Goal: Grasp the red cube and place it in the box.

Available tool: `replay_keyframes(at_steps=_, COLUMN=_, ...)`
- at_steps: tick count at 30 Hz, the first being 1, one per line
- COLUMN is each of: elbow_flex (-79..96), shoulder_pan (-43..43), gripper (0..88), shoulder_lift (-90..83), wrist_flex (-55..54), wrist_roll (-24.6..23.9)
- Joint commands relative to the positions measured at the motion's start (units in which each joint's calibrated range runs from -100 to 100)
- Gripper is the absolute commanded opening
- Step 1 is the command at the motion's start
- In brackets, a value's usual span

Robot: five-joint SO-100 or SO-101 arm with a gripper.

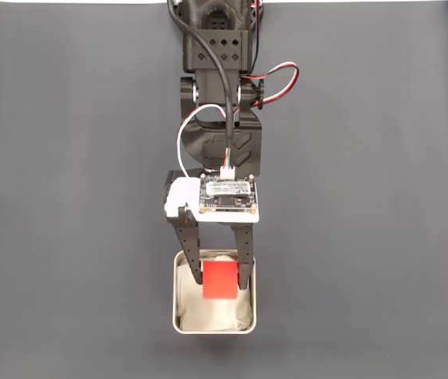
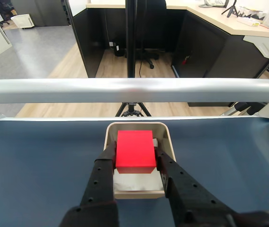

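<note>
The gripper (image 1: 218, 278) is closed on the red cube (image 1: 219, 281), one black finger (image 2: 102, 171) against each side face; the cube sits directly over the box (image 1: 178, 325), above its white lining; the box rests on the dark table (image 1: 66, 237); in the wrist view the cube (image 2: 135, 150) covers most of the box (image 2: 170, 144) opening.

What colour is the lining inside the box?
White, under the red cube; the box lining shows best in the fixed view.

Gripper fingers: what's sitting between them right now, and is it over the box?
The red cube sits between the gripper fingers, over the box and its white lining, as the wrist view shows; the fixed view agrees.
</note>
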Motion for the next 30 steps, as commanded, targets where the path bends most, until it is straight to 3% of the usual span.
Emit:
replay_keyframes(at_steps=1, elbow_flex=-0.68, shoulder_pan=-0.22, gripper=5.7, shoulder_lift=-1.4, wrist_flex=-1.91, wrist_roll=-0.34)
replay_keyframes(at_steps=30, elbow_flex=-1.86, shoulder_pan=0.56, gripper=7.7, shoulder_lift=2.06, wrist_flex=-3.38, wrist_roll=0.34)
